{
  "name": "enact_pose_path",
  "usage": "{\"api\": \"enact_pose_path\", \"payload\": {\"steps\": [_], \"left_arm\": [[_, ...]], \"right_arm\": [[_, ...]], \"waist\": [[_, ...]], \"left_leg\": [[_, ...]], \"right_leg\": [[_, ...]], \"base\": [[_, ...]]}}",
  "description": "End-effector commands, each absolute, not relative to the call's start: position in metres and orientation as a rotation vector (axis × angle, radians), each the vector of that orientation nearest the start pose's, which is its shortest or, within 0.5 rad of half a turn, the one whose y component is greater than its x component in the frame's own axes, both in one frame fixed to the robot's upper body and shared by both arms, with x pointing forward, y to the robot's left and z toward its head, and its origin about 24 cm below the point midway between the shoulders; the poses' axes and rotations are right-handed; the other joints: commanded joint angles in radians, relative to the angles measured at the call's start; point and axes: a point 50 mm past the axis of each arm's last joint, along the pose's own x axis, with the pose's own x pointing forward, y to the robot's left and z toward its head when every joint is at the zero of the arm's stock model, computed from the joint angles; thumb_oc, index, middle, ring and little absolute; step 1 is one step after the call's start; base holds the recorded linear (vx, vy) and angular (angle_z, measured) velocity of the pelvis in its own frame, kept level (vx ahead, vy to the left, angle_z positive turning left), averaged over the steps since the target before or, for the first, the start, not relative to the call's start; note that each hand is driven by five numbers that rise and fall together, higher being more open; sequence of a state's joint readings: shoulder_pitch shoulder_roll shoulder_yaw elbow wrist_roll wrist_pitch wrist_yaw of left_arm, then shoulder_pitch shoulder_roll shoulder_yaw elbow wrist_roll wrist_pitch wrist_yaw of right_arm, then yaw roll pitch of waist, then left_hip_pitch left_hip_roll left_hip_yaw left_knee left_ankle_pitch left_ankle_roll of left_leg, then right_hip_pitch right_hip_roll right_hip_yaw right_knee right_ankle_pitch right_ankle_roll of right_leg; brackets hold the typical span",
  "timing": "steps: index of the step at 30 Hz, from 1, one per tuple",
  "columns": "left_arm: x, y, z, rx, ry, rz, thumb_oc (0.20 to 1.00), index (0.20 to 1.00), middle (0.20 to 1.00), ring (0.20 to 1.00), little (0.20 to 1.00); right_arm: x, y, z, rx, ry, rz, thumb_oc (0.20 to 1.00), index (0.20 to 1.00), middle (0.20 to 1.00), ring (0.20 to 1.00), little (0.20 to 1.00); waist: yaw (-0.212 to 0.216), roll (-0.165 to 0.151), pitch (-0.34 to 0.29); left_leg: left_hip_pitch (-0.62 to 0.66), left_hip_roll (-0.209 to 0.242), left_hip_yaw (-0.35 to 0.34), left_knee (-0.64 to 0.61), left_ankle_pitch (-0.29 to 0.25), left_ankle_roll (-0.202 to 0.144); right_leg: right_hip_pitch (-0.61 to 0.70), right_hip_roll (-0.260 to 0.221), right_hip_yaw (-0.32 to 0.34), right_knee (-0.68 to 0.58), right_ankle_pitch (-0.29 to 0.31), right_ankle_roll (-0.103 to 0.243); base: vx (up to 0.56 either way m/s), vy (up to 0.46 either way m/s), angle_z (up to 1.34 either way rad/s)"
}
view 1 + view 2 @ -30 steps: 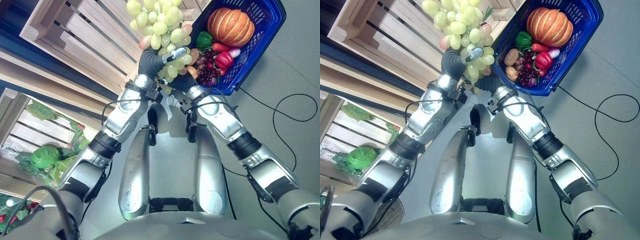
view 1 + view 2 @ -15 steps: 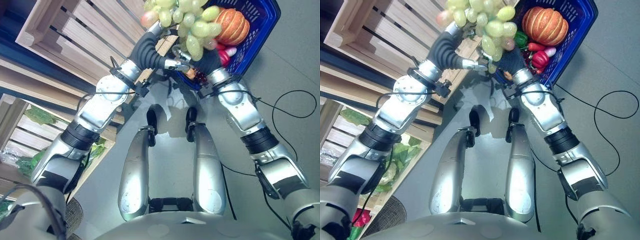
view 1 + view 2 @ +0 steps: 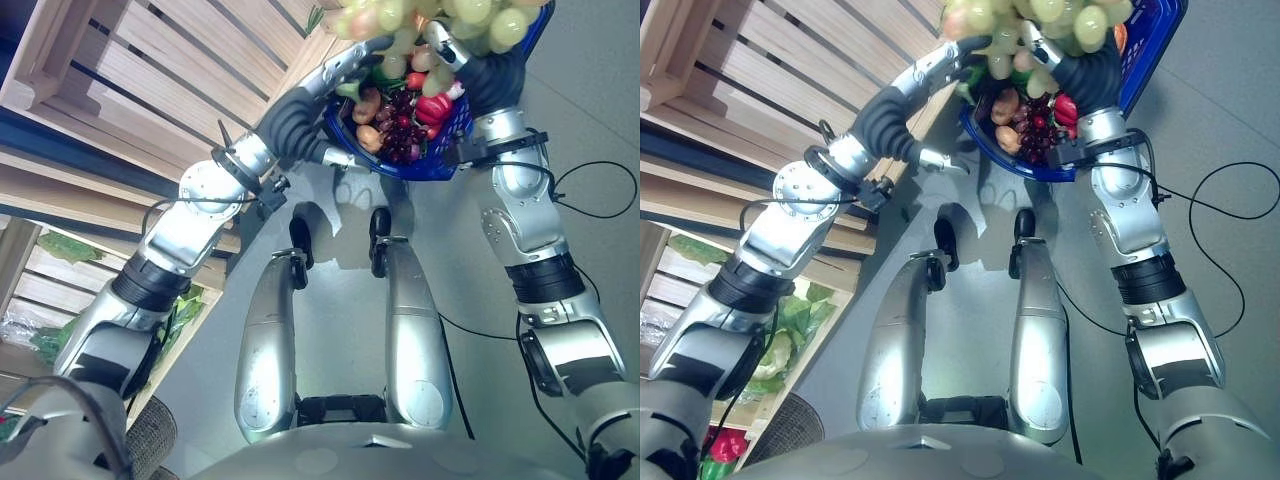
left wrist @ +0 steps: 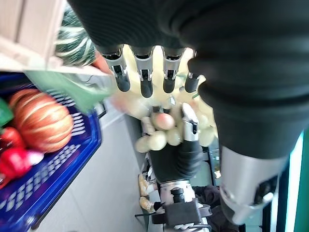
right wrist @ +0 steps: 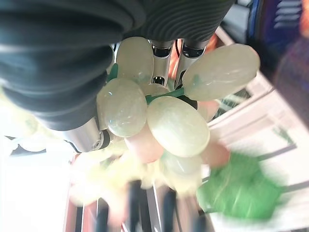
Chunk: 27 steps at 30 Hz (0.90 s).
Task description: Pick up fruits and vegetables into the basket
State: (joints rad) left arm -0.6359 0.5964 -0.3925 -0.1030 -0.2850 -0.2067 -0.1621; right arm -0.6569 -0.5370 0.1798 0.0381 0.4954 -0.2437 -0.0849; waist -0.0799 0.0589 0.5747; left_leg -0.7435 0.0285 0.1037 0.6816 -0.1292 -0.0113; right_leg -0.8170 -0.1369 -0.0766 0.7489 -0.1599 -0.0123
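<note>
Carrying the grapes [image 3: 470, 15] over the basket [image 3: 452, 150] now, my right robot hand [image 3: 1080, 70] is clutching them, left robot hand [image 3: 335, 75] spread beside; release is near.

Bright, even light (wrist views blurred)

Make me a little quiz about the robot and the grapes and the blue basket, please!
1. True or false: the green grapes are held up over the blue basket.
2. Which hand has its fingers curled round the grapes? A: left hand. B: right hand.
3. Fill in: the dark red fruit already lying in the basket is a bunch of ____.

Key: 1 true. 2 B; the left hand's fingers are straight beside the bunch. 3 grapes.
</note>
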Motion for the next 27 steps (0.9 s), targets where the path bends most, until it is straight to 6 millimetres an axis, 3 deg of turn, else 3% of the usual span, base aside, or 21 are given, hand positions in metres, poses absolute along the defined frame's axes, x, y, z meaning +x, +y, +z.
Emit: {"api": "enact_pose_path", "payload": {"steps": [1, 11, 21, 27], "left_arm": [[0.28, 0.109, 0.236, 0.315, -0.837, -0.66, 1.0, 1.0, 1.0, 1.0, 1.0], [0.283, 0.124, 0.216, 0.311, -0.756, -0.61, 1.0, 1.0, 1.0, 1.0, 1.0], [0.291, 0.127, 0.215, 0.172, -0.695, -0.636, 1.0, 1.0, 1.0, 1.0, 1.0], [0.296, 0.129, 0.204, 0.138, -0.645, -0.644, 1.0, 1.0, 1.0, 1.0, 1.0]], "right_arm": [[0.295, -0.175, 0.288, 0.048, -0.966, 0.24, 0.2, 0.2, 0.2, 0.2, 0.2], [0.314, -0.208, 0.276, 0.169, -0.81, 0.195, 0.2, 0.2, 0.2, 0.2, 0.2], [0.355, -0.231, 0.256, 0.299, -0.549, 0.267, 0.2, 0.2, 0.2, 0.2, 0.2], [0.373, -0.25, 0.24, 0.621, -0.405, 0.33, 0.2, 0.2, 0.2, 0.2, 0.2]], "waist": [[0.002, 0.048, -0.055], [0.023, 0.101, -0.055], [0.076, 0.143, -0.055], [0.108, 0.164, -0.055]], "left_leg": [[0.009, -0.035, 0.057, -0.005, -0.115, 0.048], [-0.159, -0.022, 0.056, 0.044, -0.103, 0.052], [-0.328, -0.032, 0.025, 0.058, -0.07, 0.053], [-0.389, -0.039, 0.006, 0.044, -0.048, 0.048]], "right_leg": [[-0.002, 0.042, -0.058, 0.044, -0.087, 0.013], [-0.175, 0.026, -0.051, 0.13, -0.104, 0.003], [-0.342, -0.005, -0.057, 0.192, -0.099, 0.005], [-0.408, -0.019, -0.061, 0.214, -0.095, 0.01]], "base": [[0.01, -0.082, -0.09], [-0.02, -0.06, 0.03], [-0.03, -0.027, 0.06], [-0.02, -0.014, 0.07]]}}
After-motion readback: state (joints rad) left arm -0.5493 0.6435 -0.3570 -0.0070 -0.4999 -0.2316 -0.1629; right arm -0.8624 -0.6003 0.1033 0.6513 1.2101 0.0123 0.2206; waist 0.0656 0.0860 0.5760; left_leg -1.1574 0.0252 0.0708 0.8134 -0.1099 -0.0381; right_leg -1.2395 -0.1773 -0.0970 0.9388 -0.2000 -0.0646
